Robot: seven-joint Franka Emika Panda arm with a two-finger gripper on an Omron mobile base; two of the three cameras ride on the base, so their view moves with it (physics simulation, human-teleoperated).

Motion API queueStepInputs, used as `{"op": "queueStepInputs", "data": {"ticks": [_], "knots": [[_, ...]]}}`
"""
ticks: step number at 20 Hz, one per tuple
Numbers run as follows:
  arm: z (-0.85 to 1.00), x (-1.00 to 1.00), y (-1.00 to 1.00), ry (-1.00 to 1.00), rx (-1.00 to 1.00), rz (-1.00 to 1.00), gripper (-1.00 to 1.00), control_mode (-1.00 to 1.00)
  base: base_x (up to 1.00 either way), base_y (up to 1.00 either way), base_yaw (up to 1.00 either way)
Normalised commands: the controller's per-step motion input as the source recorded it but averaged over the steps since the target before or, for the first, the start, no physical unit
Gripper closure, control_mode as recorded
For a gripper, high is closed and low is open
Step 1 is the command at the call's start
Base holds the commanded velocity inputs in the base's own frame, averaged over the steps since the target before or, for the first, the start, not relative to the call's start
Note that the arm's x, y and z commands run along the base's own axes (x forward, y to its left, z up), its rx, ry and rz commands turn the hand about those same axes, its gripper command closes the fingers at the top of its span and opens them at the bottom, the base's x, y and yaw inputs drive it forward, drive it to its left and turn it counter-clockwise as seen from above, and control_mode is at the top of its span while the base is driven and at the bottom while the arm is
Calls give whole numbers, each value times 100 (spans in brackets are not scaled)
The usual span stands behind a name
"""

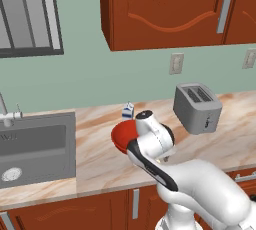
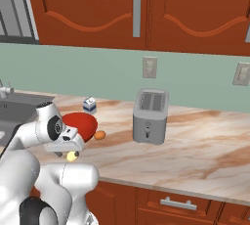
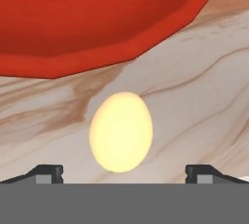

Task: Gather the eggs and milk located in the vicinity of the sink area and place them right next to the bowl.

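Observation:
The pale yellow egg lies on the marble counter just in front of the red bowl. My gripper hangs open right above it, a fingertip on each side, not touching it. In the right base view the pale egg sits under my hand, and the orange-brown egg rests against the bowl's right side. The milk stands upright just behind the bowl. In the left base view my arm hides part of the bowl; the milk shows behind it, and the sink is at the left.
A grey toaster stands to the right of the bowl. Wall cabinets hang overhead, and outlets are on the wall. The counter's front edge runs close to the pale egg. The faucet stands at the sink's back.

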Motion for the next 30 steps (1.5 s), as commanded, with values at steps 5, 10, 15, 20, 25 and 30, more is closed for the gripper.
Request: {"op": "queueStepInputs", "data": {"ticks": [5, 10, 15, 20, 25, 30], "knots": [[-16, 0, -1, -4, 0, 0, -100, -100, 0, 0, 0], [-31, 0, -2, -2, 0, 0, -100, -100, 0, 0, 0], [-39, 1, -22, 0, 0, 0, -100, -100, 0, 0, 0], [-26, 0, -32, 0, 0, 0, -100, -100, 0, 0, 0], [-15, -2, -26, -1, 0, 0, -100, -100, 0, 0, 0], [-5, 0, 0, 0, 0, 0, 100, -100, 0, 0, 0]]}}
